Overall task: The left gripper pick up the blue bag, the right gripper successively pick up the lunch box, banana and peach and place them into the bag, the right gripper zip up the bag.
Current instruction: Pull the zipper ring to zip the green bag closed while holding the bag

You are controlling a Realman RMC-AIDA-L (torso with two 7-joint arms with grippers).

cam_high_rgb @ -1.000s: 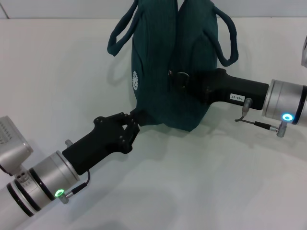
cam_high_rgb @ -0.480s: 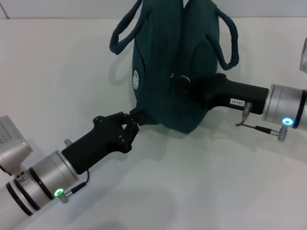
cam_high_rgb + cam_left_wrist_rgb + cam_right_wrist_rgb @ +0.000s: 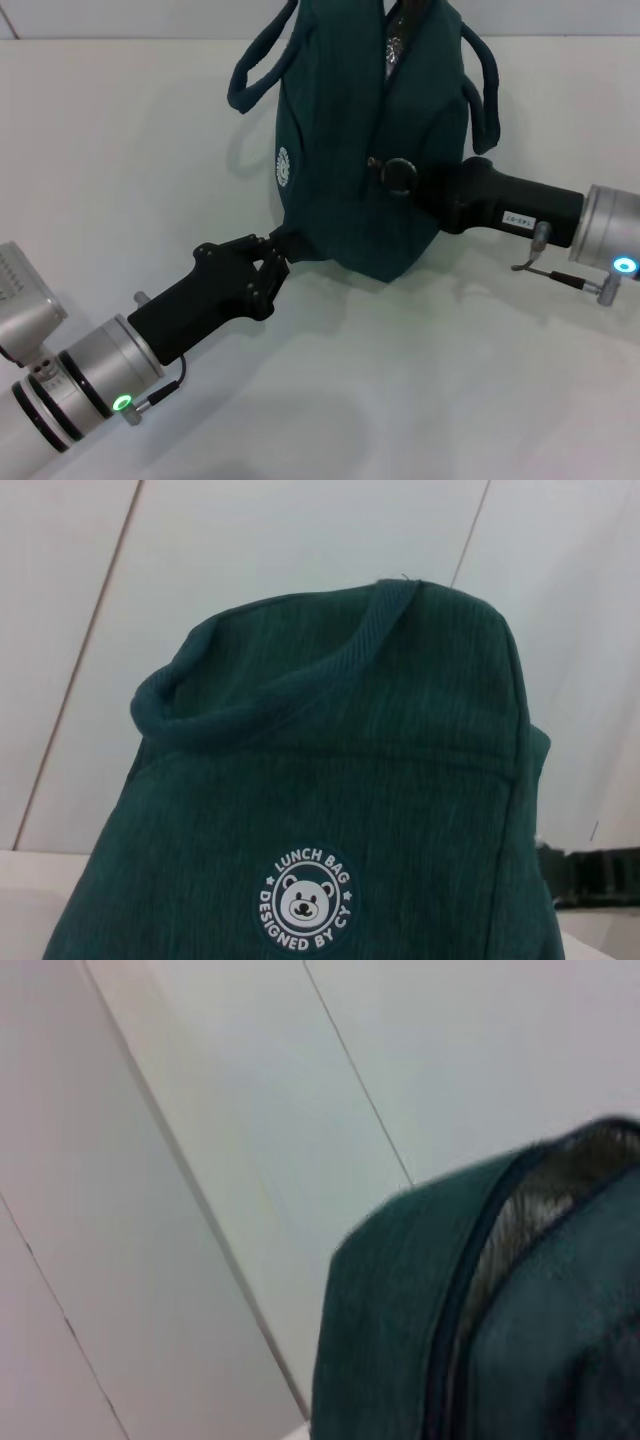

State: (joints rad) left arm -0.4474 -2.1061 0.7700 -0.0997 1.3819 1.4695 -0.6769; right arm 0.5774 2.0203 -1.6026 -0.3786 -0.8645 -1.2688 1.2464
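The blue bag (image 3: 340,170) stands on the white table, its handles drooping to both sides. My left gripper (image 3: 280,255) is shut on the bag's near lower corner. My right gripper (image 3: 415,185) is at the bag's near side, shut on the silver ring zipper pull (image 3: 399,175). Silver lining (image 3: 390,40) shows through a gap in the zipper at the far top. The left wrist view shows the bag's side (image 3: 400,810) with its white bear logo (image 3: 305,900). The right wrist view shows the zipper line (image 3: 460,1300) and lining (image 3: 540,1200). The lunch box, banana and peach are out of view.
The white table (image 3: 120,150) spreads around the bag. My right arm's black wrist (image 3: 590,875) shows behind the bag in the left wrist view. The table's far edge (image 3: 120,38) runs behind the bag.
My right gripper has moved right and a little nearer, drawing the ring pull along the zipper. The bag's top has shifted and lining now shows there. The left gripper has held still.
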